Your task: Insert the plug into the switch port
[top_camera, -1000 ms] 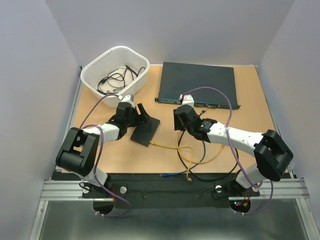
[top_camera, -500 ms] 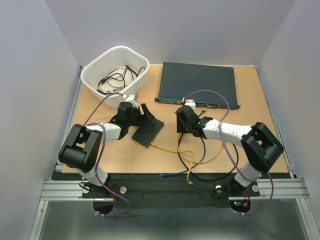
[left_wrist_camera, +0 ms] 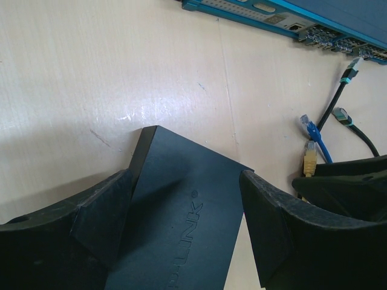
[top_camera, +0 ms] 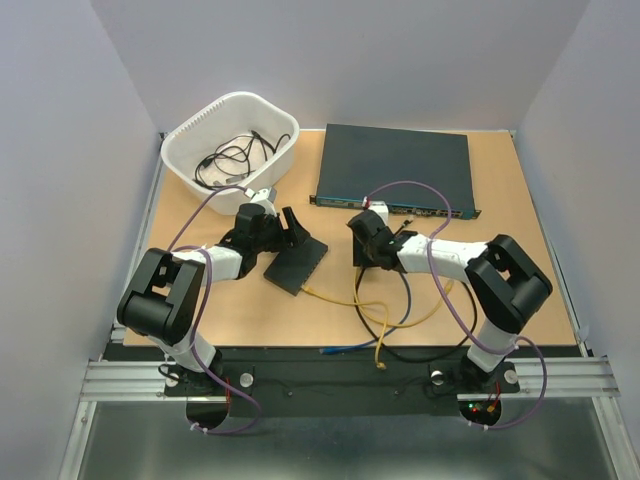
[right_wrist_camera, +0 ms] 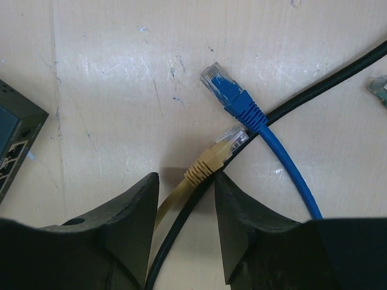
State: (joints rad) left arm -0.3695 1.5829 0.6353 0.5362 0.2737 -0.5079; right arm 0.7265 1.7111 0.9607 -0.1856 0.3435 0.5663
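The plug is not plugged in yet. The left gripper (left_wrist_camera: 185,202) is clamped across the small black box (left_wrist_camera: 190,172), which sits left of centre on the table; its switch port (right_wrist_camera: 8,158) is on the edge toward the right arm. The right gripper (right_wrist_camera: 185,184) hangs with jaws apart astride the yellow plug (right_wrist_camera: 213,160); that plug lies on the table against a black cable (right_wrist_camera: 326,78), just beside a blue plug (right_wrist_camera: 227,93). Remaining, by this reading: grasp the plug; carry it left; seat it.
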